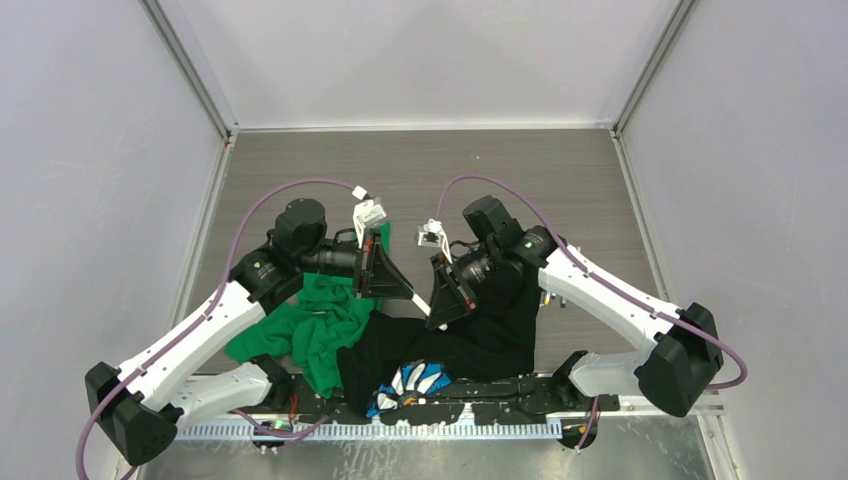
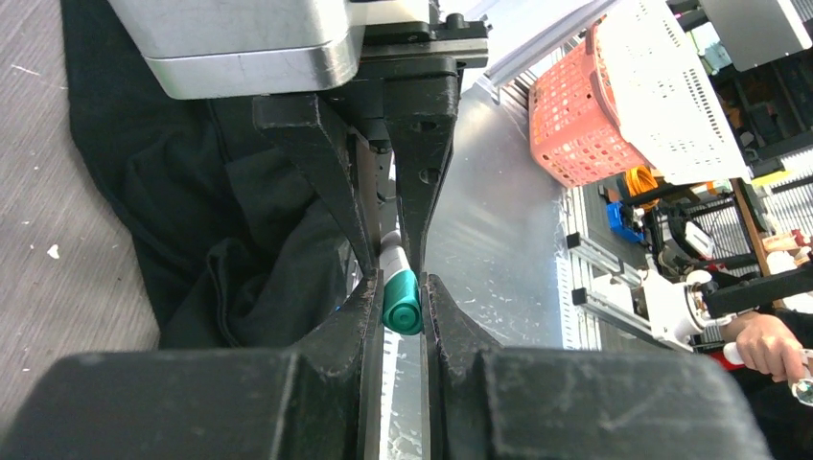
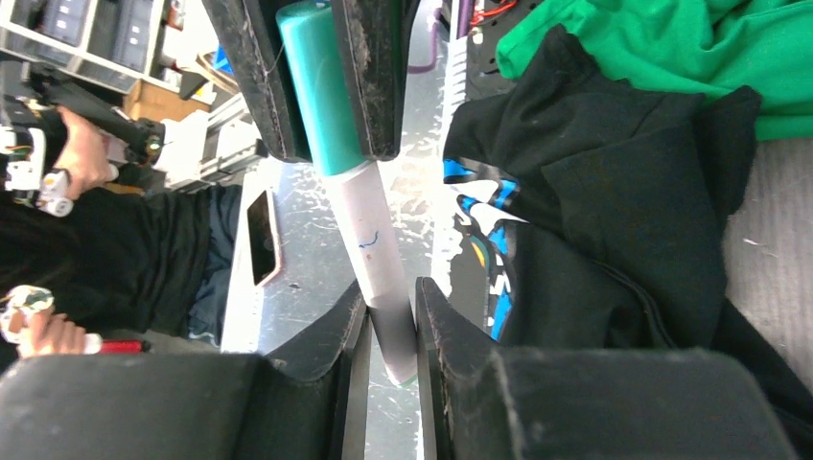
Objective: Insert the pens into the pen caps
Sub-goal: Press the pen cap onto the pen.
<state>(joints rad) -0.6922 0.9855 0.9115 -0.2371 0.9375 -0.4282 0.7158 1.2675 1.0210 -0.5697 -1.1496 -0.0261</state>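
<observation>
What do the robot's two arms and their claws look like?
The left arm and right arm have white links and bulky black joints, and a purple cable runs along each. The left claw and right claw each have two black, scuffed, wedge-shaped fingers.

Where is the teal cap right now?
In the left wrist view's centre, the teal cap is pinched by the left end effector, on the end of the white pen.
</observation>
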